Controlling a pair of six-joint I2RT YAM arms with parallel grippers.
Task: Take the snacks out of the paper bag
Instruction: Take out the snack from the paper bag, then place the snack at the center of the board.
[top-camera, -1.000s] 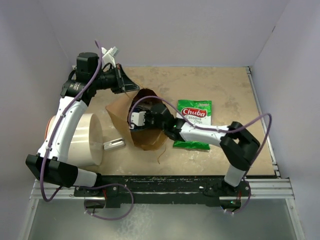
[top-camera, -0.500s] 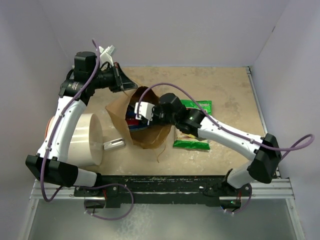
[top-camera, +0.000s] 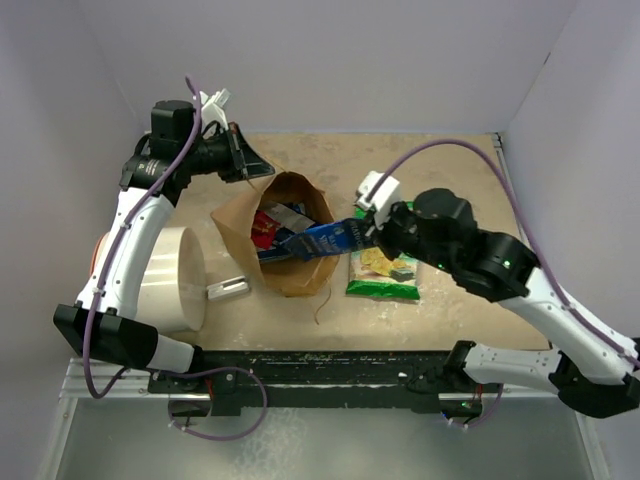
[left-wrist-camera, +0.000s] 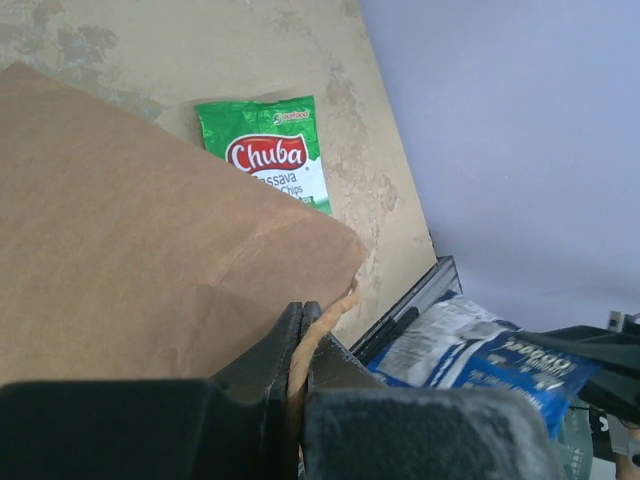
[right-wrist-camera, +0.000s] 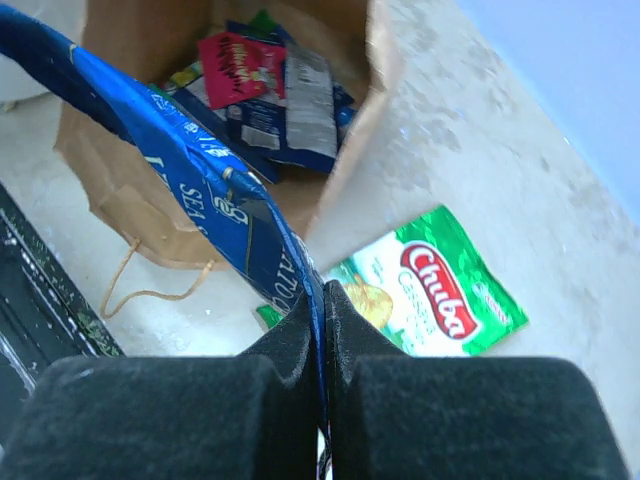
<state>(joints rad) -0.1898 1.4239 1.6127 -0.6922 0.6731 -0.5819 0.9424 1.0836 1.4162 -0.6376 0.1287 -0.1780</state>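
Tabletop is mottled beige, lavender walls around. I've got left gripper pinched on handle of paper bag, right gripper clamped on a blue packet.

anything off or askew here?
Nothing spilled. The bag stands creased but upright, mouth propped up by the left end effector pinching its handle. A white cylinder lies on its side beside it. The blue packet hangs from the right end effector by one edge.
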